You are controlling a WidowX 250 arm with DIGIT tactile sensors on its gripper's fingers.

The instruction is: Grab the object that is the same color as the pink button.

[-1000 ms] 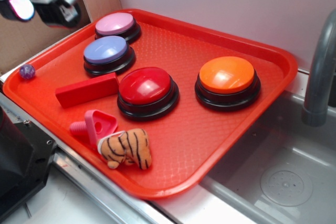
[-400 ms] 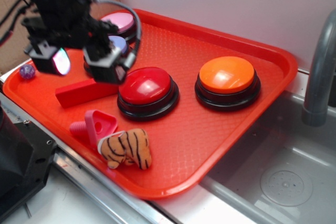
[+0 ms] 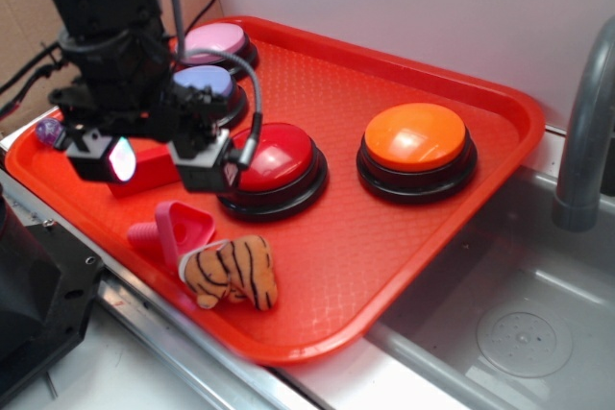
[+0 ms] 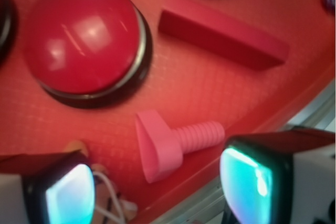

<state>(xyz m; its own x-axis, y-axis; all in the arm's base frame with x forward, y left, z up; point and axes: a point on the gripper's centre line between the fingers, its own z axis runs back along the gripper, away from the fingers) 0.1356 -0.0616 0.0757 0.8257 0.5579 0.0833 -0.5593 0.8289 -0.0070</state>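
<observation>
Wrist view: gripper (image 4: 157,187) jaws spread wide, holding nothing, with the pink bolt (image 4: 170,142) lying on its side between and slightly ahead of the two fingers. Its ribbed stem points toward the tray's near rim and its triangular head toward the red button (image 4: 84,38). Exterior view agrees: gripper (image 3: 163,162) hangs over the red block (image 3: 154,162), just behind the pink bolt (image 3: 178,229), which sits at the front edge of the tray (image 3: 404,74) beside the plush tiger (image 3: 231,271). The pink button (image 3: 213,43) is at the far back corner. Judgement: the bolt looks light, rigid, smooth plastic that may skid on the tray; the ribbed stem or the flat sides of the head seem best for grip. Compared with 0.4 s ago, the gripper has moved forward and lower, toward the bolt; objects unchanged.
</observation>
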